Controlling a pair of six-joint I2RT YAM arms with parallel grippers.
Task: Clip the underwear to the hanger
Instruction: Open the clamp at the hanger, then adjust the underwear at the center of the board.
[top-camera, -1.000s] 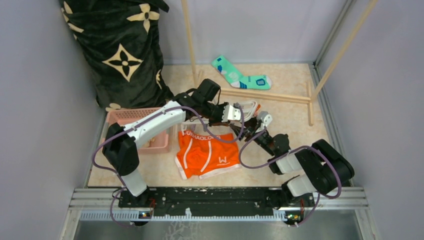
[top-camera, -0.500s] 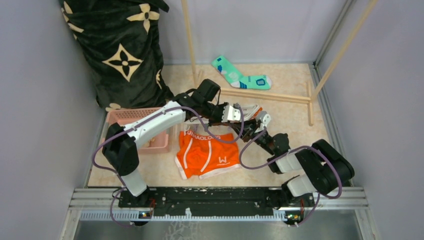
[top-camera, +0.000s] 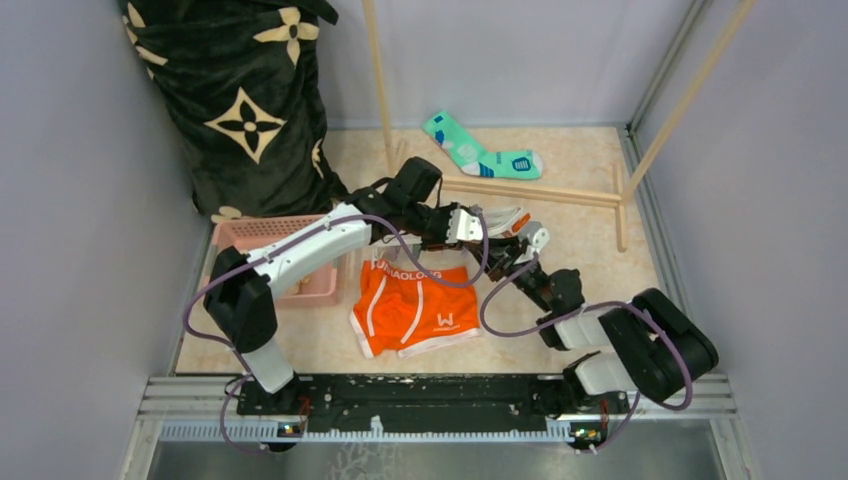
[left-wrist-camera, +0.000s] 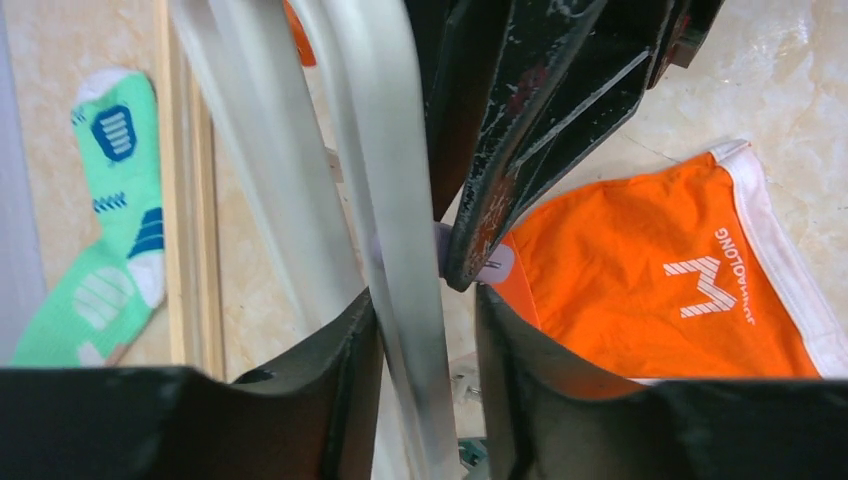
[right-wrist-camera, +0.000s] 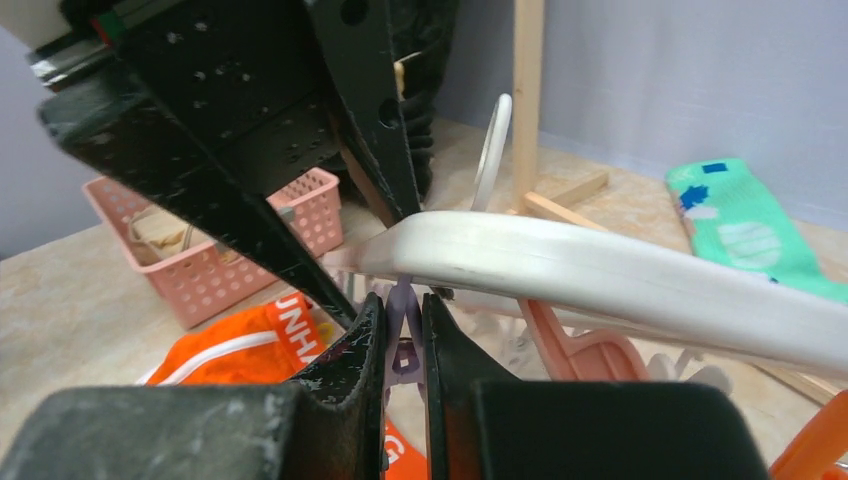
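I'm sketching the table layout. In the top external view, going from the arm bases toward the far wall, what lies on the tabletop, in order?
Bright orange boxer briefs → pale wooden bar lying flat → teal patterned sock.

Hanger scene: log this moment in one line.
left tool: around hanger bar | right tool: pinching lilac clothespin | underwear: lying on table

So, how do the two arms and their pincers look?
The left arm and right arm share one look: white rounded links between bulky black joints, with a purple cable looping along each. The left pincer and right pincer each have two flat black fingers, scuffed with pale scratches.
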